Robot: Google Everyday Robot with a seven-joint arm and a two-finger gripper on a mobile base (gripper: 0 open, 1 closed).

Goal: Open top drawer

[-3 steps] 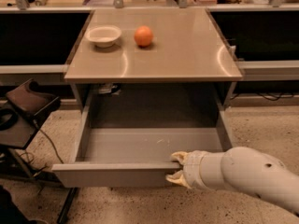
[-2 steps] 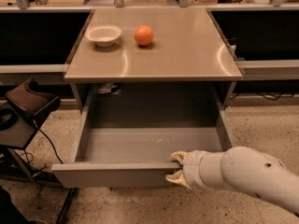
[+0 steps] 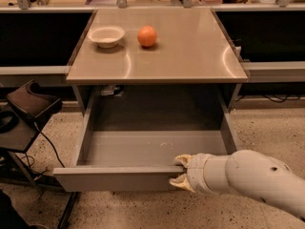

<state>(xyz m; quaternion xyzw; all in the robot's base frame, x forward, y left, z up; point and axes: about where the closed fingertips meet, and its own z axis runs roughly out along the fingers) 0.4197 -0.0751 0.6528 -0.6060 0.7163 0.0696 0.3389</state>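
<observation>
My claw (image 3: 180,171) (cream fingers on a white arm) sits at the front lip of the wide grey metal top drawer (image 3: 109,178), right of centre. One finger hooks over the rim and the other presses against the flat front, but the claw is now opening to release that lip. The drawer stands pulled well out from under the tan flat-topped bench (image 3: 190,51), its shallow tray showing. I judge the opening all but done. The next move calls for a full release and retreat without nudging the front inward. On the bench, a small white round bowl (image 3: 106,35) sits just beside a round orange fruit (image 3: 147,36), both clear of my work. A dark padded stand (image 3: 31,104) with a black cable is near the drawer's left corner, apparently not touching.
</observation>
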